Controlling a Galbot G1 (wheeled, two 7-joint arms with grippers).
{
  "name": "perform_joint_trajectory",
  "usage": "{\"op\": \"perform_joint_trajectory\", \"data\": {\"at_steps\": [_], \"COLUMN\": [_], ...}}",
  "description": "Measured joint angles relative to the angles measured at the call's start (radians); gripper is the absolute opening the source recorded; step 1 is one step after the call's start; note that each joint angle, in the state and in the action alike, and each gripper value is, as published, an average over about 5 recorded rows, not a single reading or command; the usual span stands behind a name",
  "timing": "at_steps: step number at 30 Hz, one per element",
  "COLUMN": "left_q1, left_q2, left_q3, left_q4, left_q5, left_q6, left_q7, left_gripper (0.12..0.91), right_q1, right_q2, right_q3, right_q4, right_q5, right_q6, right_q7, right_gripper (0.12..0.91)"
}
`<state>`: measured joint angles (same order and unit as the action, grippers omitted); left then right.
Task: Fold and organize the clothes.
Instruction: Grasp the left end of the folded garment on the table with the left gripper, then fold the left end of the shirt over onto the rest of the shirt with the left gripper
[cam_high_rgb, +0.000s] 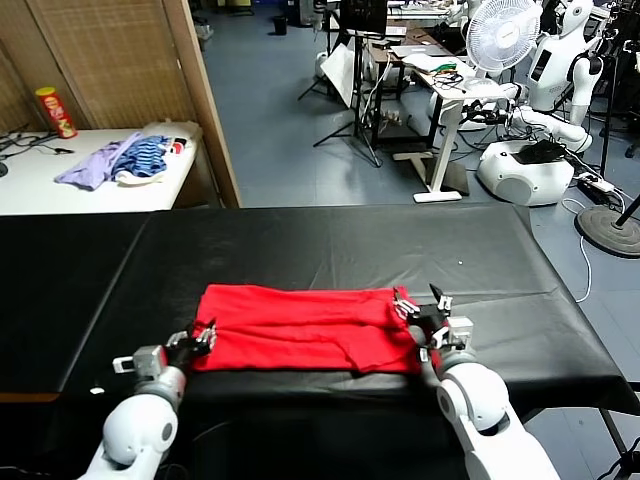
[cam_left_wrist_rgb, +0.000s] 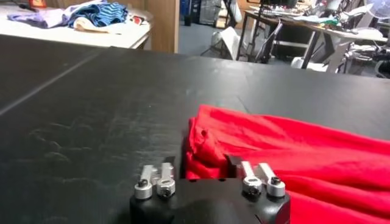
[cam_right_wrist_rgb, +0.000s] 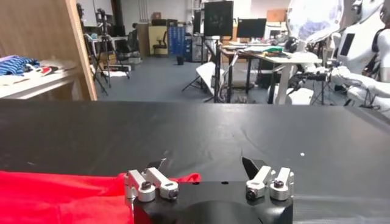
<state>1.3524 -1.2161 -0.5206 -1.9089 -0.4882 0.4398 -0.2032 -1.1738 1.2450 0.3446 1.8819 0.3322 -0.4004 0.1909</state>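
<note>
On the black table (cam_high_rgb: 300, 240) the red T-shirt (cam_high_rgb: 300, 335) lies folded near your edge. Your left gripper (cam_high_rgb: 197, 338), fingers narrowed, is still closing on its left hem; your right gripper (cam_high_rgb: 425, 308) stands wide at the right end. Lift now and the fold may stay on the table.

- I see a black table cover (cam_high_rgb: 330, 245) ahead.
- Lilac and striped garments (cam_high_rgb: 120, 160) lie on a white side table (cam_high_rgb: 90, 190).
- A red can (cam_high_rgb: 56, 112) stands there.
- A white fan (cam_high_rgb: 503, 35) stands beyond.
</note>
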Motion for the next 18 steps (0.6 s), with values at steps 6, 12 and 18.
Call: {"op": "perform_joint_trajectory", "data": {"at_steps": [6,12,18], "left_q1": [-0.003,0.024,0.054], "left_q2": [0.01,0.108,0.239], "left_q3": [0.002,-0.053,-0.115], "left_q4": [0.02,0.047,0.036], "left_q5": [0.145,0.35,0.427], "left_q6": [-0.048,-0.068,-0.052], "left_q7": [0.014,0.025,0.014], "left_gripper": [0.159,0.155,0.155], "right_q1": [-0.001,-0.012,-0.022], "right_q2": [0.007,0.008,0.021], "right_q3": [0.01,0.018,0.014], "right_q4": [0.021,0.049,0.065], "right_q5": [0.0,0.002,-0.002], "right_q6": [-0.008,-0.018,-0.024], "right_q7": [0.006,0.01,0.013], "right_gripper": [0.798,0.798,0.798]}}
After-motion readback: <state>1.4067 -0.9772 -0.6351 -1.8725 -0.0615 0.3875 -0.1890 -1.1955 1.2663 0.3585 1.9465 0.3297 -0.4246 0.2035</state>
